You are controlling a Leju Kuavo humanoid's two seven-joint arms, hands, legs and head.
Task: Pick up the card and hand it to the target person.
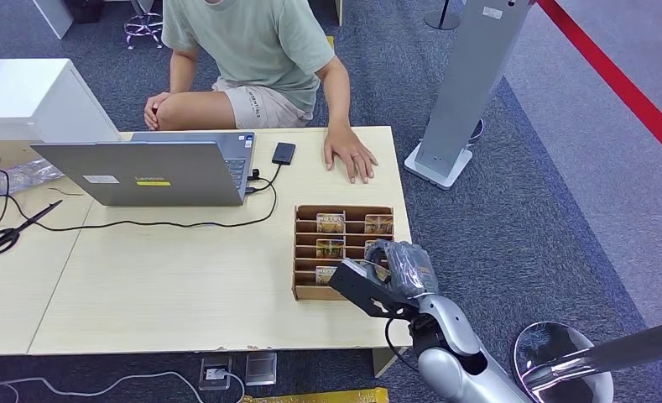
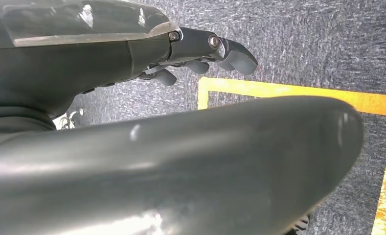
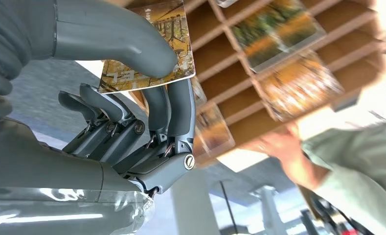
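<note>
My right hand (image 1: 388,274) hovers over the near right corner of the brown card rack (image 1: 304,252) on the table. In the right wrist view its thumb and fingers (image 3: 173,105) pinch a yellow-brown card (image 3: 179,33) just above the rack's slots (image 3: 215,63). Other cards (image 1: 331,222) stand in the rack. The person in a green shirt (image 1: 252,50) sits at the far side, with one hand (image 1: 351,156) flat on the table just beyond the rack. My left hand (image 2: 200,54) hangs over the carpet, fingers loose and holding nothing.
An open laptop (image 1: 155,172) stands at the table's far left with a black cable trailing from it. A small black box lies beside it and scissors (image 1: 13,231) at the left edge. A grey pillar stand (image 1: 470,84) rises right of the table.
</note>
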